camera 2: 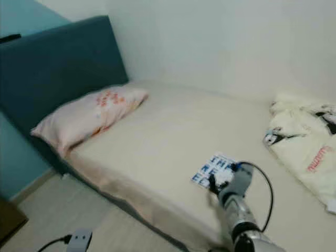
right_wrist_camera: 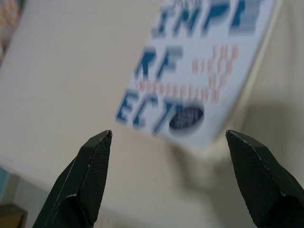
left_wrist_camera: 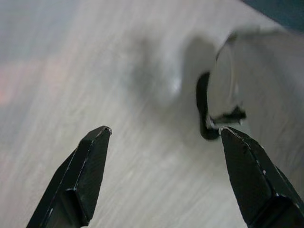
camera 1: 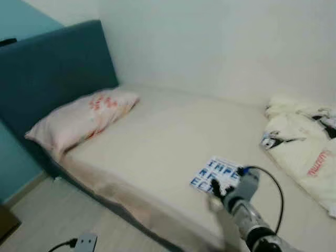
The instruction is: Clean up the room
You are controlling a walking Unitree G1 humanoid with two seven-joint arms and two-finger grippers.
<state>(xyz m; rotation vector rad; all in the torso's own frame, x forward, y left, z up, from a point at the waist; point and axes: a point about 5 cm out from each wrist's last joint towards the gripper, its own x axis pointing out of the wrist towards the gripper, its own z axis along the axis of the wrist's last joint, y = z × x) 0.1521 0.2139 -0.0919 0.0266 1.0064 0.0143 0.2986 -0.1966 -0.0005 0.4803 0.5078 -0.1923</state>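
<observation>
2 spread fingers of the right gripper point(right_wrist_camera: 166, 178) hover just short of the book point(right_wrist_camera: 199, 71) lying on the bed point(camera 1: 157, 142).

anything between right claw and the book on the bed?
Nothing: in the right wrist view only bare bed sheet lies between the open right claw and the book; the head views agree.

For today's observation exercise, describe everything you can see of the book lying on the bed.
The book is thin and white-covered, with large blue block letters in three rows and smaller red print beside them; a dark round mark sits near one corner. It looks like a paperback. It lies flat, closed and cover up on the cream mattress, towards the near edge, apart from the pillow and the bedding. The right gripper, fingers open, hovers just before it, not gripping it.
</observation>
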